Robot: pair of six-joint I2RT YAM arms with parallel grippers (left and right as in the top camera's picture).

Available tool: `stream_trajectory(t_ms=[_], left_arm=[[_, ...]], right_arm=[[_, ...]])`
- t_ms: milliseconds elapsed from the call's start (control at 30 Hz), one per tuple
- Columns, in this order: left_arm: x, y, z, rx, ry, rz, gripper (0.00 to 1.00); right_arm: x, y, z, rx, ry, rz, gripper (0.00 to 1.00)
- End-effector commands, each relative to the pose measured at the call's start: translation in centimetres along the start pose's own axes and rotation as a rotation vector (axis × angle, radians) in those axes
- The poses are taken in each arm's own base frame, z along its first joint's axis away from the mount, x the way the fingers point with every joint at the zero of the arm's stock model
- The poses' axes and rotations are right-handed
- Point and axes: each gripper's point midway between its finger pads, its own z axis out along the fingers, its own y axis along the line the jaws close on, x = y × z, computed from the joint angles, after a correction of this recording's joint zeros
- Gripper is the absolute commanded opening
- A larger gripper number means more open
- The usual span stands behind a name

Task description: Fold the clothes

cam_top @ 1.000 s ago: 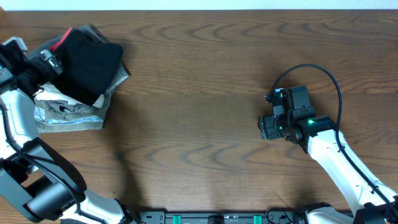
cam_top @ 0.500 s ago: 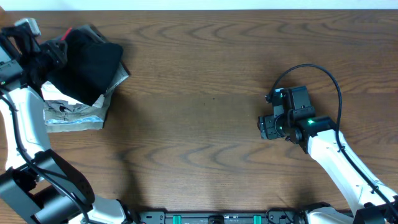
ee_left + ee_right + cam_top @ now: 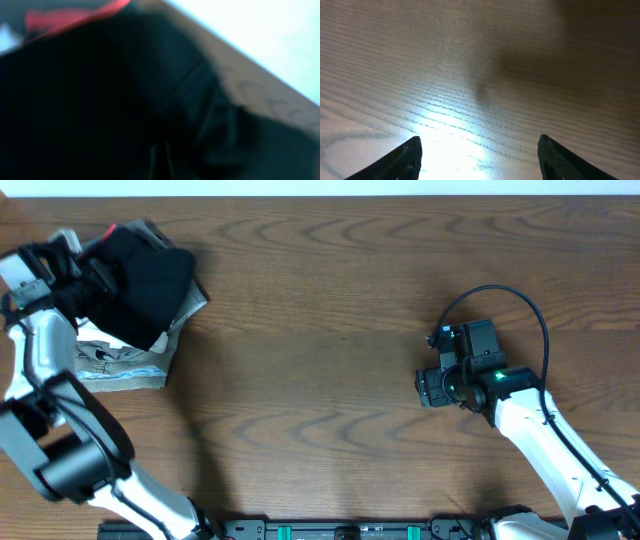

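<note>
Shirt: black T-shirt (image 3: 145, 280) lies bunched on top of pile of folded clothes (image 3: 115, 365), far-left corner of table (image 3: 330, 330). Not spread out, no logo showing.
Left gripper: left gripper (image 3: 92, 272) at shirt's left edge, jaws clenched tight on a pinch of black fabric. Wrist cam filled w/ dark cloth; red trim (image 3: 70, 15) of another garment peeks in top-left.
Just changed: a sec ago those jaws stood wide open beside the shirt, now snapped closed into it. Left arm re-posed too, wrist further toward table's far edge, and shirt's left side looks drawn a bit that way.
Right gripper: right gripper (image 3: 432, 388) over bare wood on right half of table, well apart from shirt. Fingers (image 3: 402, 160) spread, holding nothing. Same spot as a sec ago.
Meaning for task: grab looks done. Prob. step in hand = lift shirt off pile & bring it to open middle of table for spreading. Folding itself not begun, so task is at its very start.
Next needs: pull up & away w/o dragging the folded stuff below. Right arm will likely have to come across for a second corner.
Risk: pinch may be thin, and soft cloth could slip out. Jaws may also have caught a layer underneath; can't tell from these views.
</note>
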Motion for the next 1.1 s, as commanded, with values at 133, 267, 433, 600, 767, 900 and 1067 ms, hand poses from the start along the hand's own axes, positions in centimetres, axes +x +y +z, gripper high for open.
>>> stream_trajectory(t_ms=[133, 267, 433, 600, 767, 900, 1067], left_arm=[[1.2, 5.3, 0.7, -0.033, 0.021, -0.110, 0.29], [-0.1, 3.1, -0.3, 0.092, -0.012, -0.086, 0.86], [-2.8, -0.2, -3.0, 0.121, -0.079, -0.012, 0.98], [-5.5, -6.5, -7.6, 0.162, -0.167, 0.105, 0.98], [-5.1, -12.0, -10.2, 0.133, -0.181, 0.200, 0.98], [-2.1, -16.3, -10.0, 0.069, -0.112, 0.321, 0.98], [3.4, -20.0, -8.3, -0.002, 0.039, 0.401, 0.98]], right_arm=[[-0.2, 0.3, -0.3, 0.001, -0.002, -0.015, 0.73], [-0.2, 0.4, -0.3, 0.000, -0.002, -0.015, 0.78], [-0.2, 0.4, -0.3, 0.000, -0.002, -0.015, 0.99], [-0.6, 0.4, -0.3, 0.000, -0.019, -0.016, 0.99], [-2.4, 0.5, -0.4, -0.005, -0.093, -0.014, 0.99], [-4.9, 0.1, -1.1, -0.005, -0.182, 0.037, 0.99], [-8.7, -1.6, -3.5, 0.017, -0.285, 0.078, 0.99]])
